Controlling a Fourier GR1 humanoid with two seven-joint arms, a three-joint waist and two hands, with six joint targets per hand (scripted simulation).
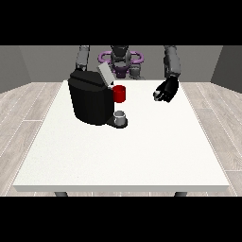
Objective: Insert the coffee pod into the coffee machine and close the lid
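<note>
Table (118,160): white, large; robot behind it at the far edge.

Machine (90,100): black, on the table's left part as seen, turned so its loading side faces the view's right. Lid (105,73): grey flap, raised and tilted back, so the loading opening stays free for a pod; closing is not yet done.

Red item (119,93): small cylinder just beside the machine's upper front, below the lid. It may be the pod sitting at or in the opening, or a red part of the machine; this view does not settle which. If it is the pod, insertion looks near done or done.

Cup (121,117): small, grey, upright on the machine's base under the outlet, placed to catch a pour. Contents cannot be seen.

Hand at the view's right (166,90): black, low over the table's far right part, well apart from the machine. Fingers look curled inward with a pale glint at their tips; whether they hold anything cannot be told.

Hand at the view's left: hidden behind the machine; only the arm (82,56) shows, coming down behind the machine's left part, away from the lid.
</note>
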